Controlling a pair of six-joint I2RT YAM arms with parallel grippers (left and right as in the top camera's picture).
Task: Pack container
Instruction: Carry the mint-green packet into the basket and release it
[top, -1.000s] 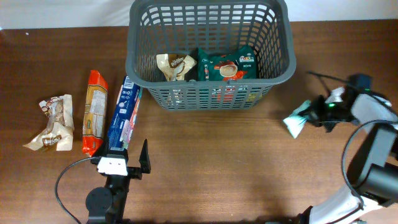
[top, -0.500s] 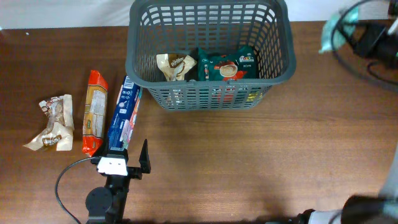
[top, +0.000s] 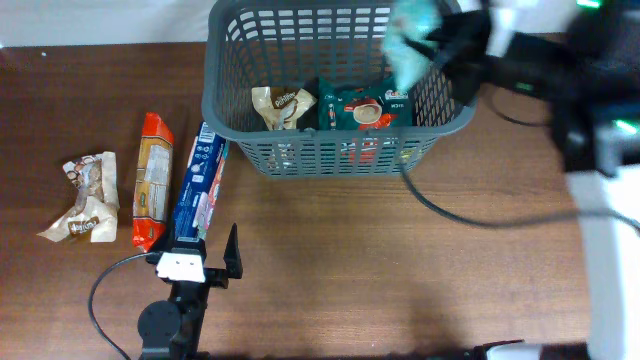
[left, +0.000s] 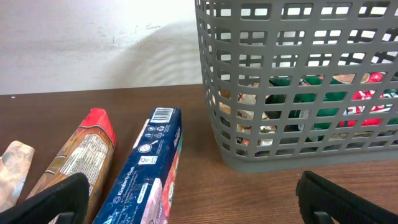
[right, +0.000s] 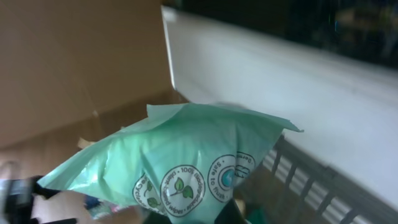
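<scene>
Soft, even light throws faint shadows under the basket, while overhead the right arm and its green packet smear with motion blur.

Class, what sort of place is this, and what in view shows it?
Probably a robot lab bench: a wooden table against a white wall, snack packets laid beside a grey basket, and a robot's right gripper holding a green packet above it.

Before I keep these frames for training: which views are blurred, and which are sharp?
Overhead: the right arm and its green packet are motion-smeared above the basket, while the orange packet is crisp. Left wrist: sharp throughout, basket lattice clean. Right wrist: green packet fairly clear, background streaked.
</scene>
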